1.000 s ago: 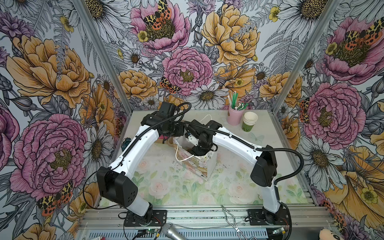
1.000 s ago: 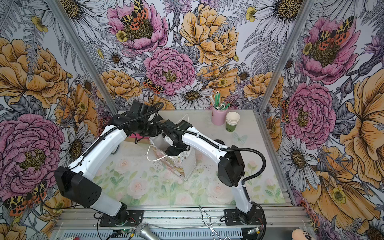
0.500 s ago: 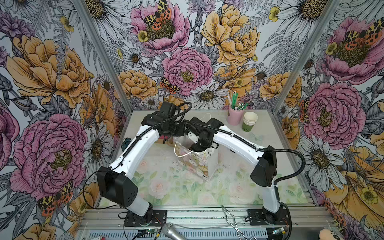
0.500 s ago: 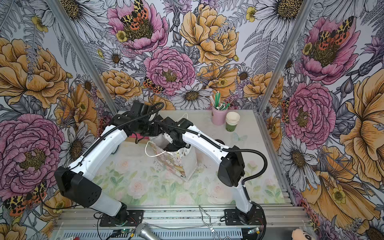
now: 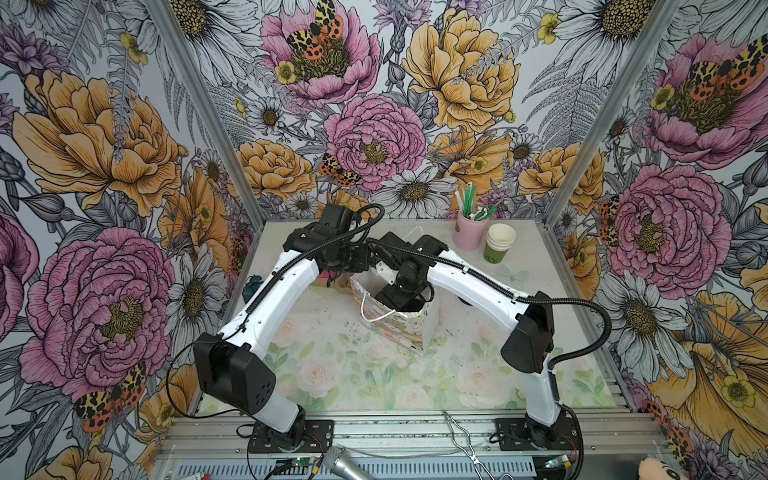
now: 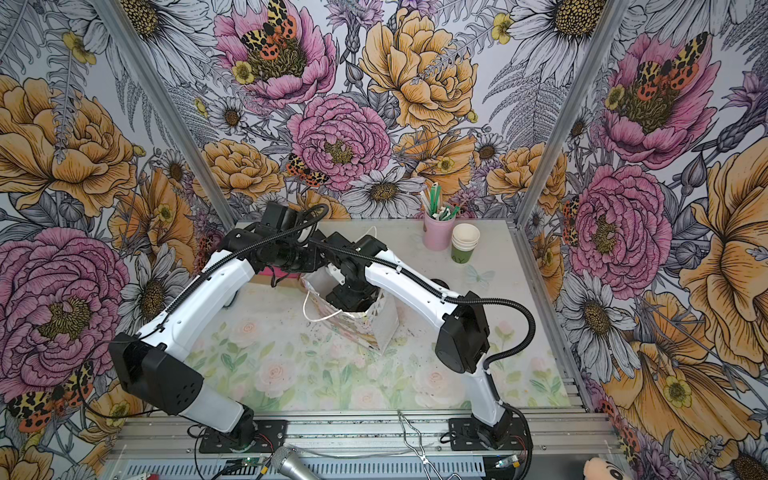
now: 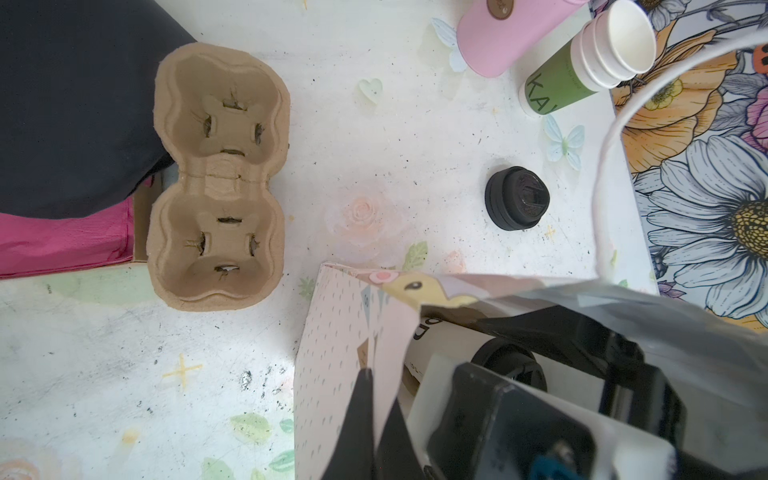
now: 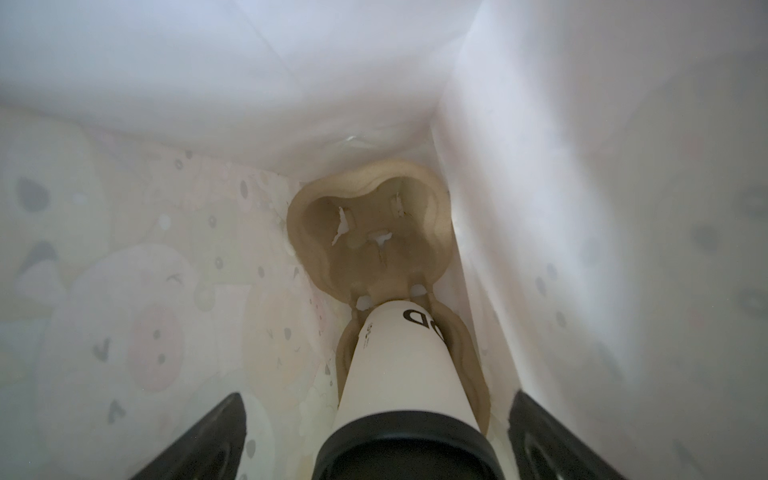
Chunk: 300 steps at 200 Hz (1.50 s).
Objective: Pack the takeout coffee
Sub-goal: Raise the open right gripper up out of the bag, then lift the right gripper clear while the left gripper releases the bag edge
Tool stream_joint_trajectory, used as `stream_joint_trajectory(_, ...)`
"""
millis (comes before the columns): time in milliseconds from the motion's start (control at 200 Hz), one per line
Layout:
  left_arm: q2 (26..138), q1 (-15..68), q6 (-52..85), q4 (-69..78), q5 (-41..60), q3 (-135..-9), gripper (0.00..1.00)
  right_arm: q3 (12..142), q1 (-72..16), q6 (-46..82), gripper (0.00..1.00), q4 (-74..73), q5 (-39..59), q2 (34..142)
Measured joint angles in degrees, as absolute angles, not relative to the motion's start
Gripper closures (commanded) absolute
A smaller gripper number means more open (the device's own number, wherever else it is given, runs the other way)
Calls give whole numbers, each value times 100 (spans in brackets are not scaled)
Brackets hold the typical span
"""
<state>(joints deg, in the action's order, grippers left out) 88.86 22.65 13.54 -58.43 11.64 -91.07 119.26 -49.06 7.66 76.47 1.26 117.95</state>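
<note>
The takeout coffee (image 8: 403, 365), a whitish cup with dark letters and a black lid, stands in a brown pulp carrier (image 8: 374, 232) at the bottom of the patterned paper bag (image 5: 409, 328). My right gripper (image 8: 380, 399) reaches down into the bag (image 6: 376, 328) and is open. Its fingers (image 8: 208, 436) stand either side of the cup with a gap to its wall. My left gripper (image 7: 374, 386) is shut on the bag's wall (image 7: 336, 324) at the rim. In the left wrist view the cup (image 7: 440, 336) shows through the bag's mouth.
An empty brown two-cup carrier (image 7: 216, 178) lies beside the bag, next to a pink napkin box (image 7: 62, 245). A loose black lid sits behind the bag. A pink straw holder (image 5: 469, 232) and a stack of green-bottomed cups (image 5: 498, 243) stand at the back right.
The right wrist has shifted only slightly in the bag's mouth, and the bag's white handle has swung a little. The left arm has held still.
</note>
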Motion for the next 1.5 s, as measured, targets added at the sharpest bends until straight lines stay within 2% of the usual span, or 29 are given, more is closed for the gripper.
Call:
stream_joint_trajectory(380, 8890, 2272, 1356, -5839, 1162, -9107, 100, 11955, -4906, 768, 3, 7647, 12, 11789)
stream_joint_trajectory(986, 8890, 2351, 1354, -5822, 1149, -9107, 100, 11797, -4910, 733, 43, 7218, -244, 11448)
stream_joint_trajectory(1501, 8882, 2351, 1354, -5819, 1151, -9107, 100, 11577, -4904, 779, 70, 7107, -333, 11102)
